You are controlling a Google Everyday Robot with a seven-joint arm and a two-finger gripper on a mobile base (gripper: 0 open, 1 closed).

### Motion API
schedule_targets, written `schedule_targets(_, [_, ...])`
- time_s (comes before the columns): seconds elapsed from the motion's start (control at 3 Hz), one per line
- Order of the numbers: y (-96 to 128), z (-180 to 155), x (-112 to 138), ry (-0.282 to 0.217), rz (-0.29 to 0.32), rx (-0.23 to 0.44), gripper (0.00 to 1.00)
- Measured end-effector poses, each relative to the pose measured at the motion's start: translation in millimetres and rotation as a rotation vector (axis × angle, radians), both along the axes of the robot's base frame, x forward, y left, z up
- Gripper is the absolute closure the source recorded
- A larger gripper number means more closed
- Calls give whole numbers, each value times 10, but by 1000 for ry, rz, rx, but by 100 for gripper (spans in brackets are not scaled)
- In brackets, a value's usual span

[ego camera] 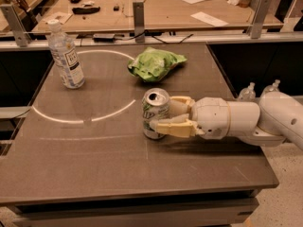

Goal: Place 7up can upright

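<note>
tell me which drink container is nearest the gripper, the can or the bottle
The 7up can, upright and between the gripper's opening fingers near the middle of the table. The water bottle stands far off near the back left corner.

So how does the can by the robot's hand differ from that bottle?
The 7up can is short, silver-green metal, between the gripper's opening fingers at centre; the water bottle is taller, clear plastic, capped, standing free far left. Both stand upright on the table.
</note>
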State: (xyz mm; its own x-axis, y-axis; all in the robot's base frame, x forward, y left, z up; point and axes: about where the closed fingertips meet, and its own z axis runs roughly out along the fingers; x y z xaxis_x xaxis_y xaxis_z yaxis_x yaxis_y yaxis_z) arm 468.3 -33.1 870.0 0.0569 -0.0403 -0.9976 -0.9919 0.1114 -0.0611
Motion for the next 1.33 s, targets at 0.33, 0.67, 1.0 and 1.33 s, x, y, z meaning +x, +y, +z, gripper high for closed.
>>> schedule_targets(0.33, [-1,0,-1,0,0,0,36])
schedule_targets(0.67, [-39,-12,-21,14,12,-5,13])
schedule_targets(1.0, [-88,-16,-21,34,26,-16,0])
schedule_targets(1.33, [-198,-2,-19,73,51,-26,0])
